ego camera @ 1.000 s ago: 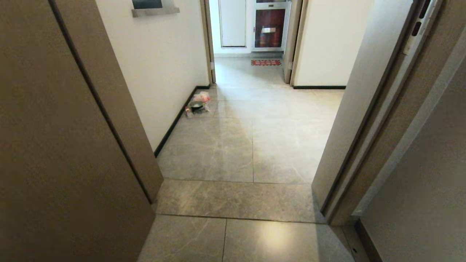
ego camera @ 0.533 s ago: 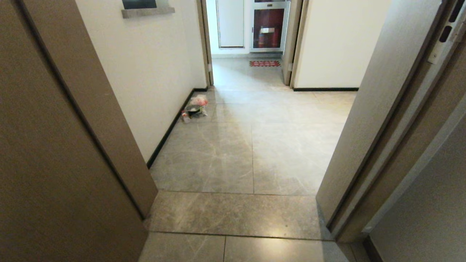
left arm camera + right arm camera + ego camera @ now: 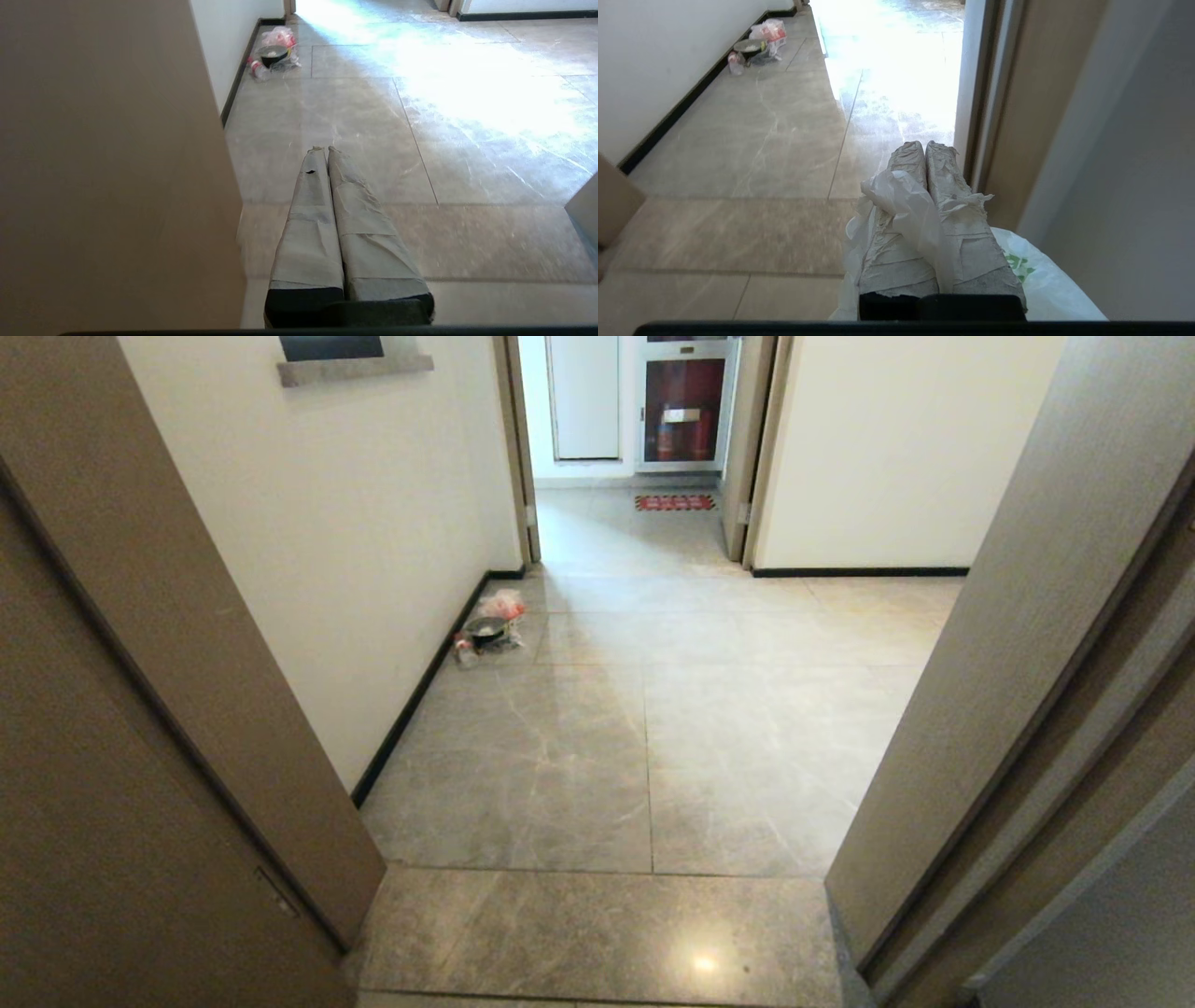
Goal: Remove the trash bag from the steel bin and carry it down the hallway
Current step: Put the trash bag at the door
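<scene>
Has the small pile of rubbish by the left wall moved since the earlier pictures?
No. The pile keeps its place against the baseboard; the whole view shifted because the robot drove forward.

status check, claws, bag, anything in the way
Right claw shut on trash bag. Left claw shut, empty. Hallway ahead; clear bag with red contents by left wall.

Only the two grippers are seen of the robot, each from its own wrist camera. The left gripper (image 3: 323,149) is formed of two long, tapering fingers (image 3: 308,233) wrapped in pale grey-beige tape, creased and layered in bands, with a small dark tear near one tip. Black material is exposed at the base. The right gripper (image 3: 924,145) is built alike; its tape wrapping (image 3: 966,242) is more wrinkled, frayed and dirt-speckled, and a black mount is seen behind it.
</scene>
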